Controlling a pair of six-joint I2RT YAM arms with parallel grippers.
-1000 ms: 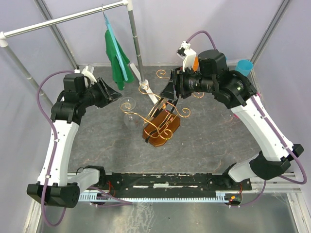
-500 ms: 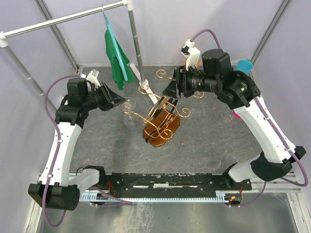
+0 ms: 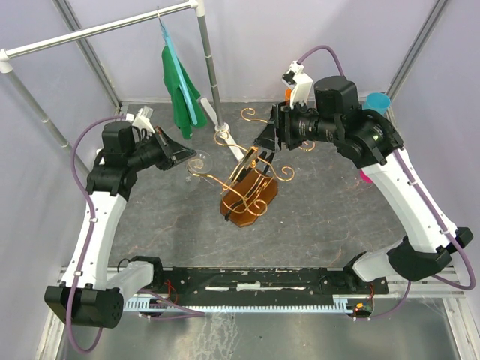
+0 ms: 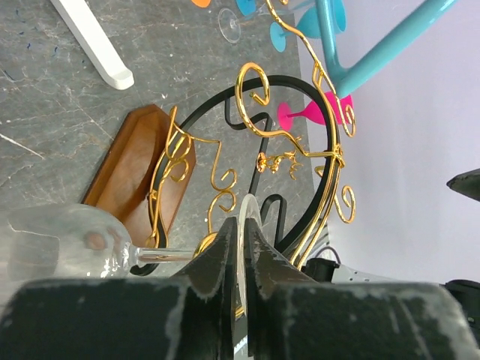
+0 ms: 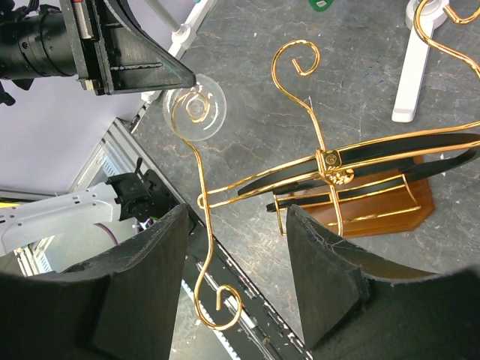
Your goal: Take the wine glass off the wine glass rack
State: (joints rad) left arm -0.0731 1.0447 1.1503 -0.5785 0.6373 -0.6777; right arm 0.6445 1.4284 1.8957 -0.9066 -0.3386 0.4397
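left gripper [image 4: 241,231] pinches clear wine glass [image 4: 52,244] foot (thin disc) | right gripper [image 5: 238,225] spread

Left wrist: wine glass [image 4: 60,244] bowl blurred, cut off at left edge; foot's rim partly hidden between left end effector [image 4: 241,225] fingers. Top external: glass mostly in sight past that end effector.
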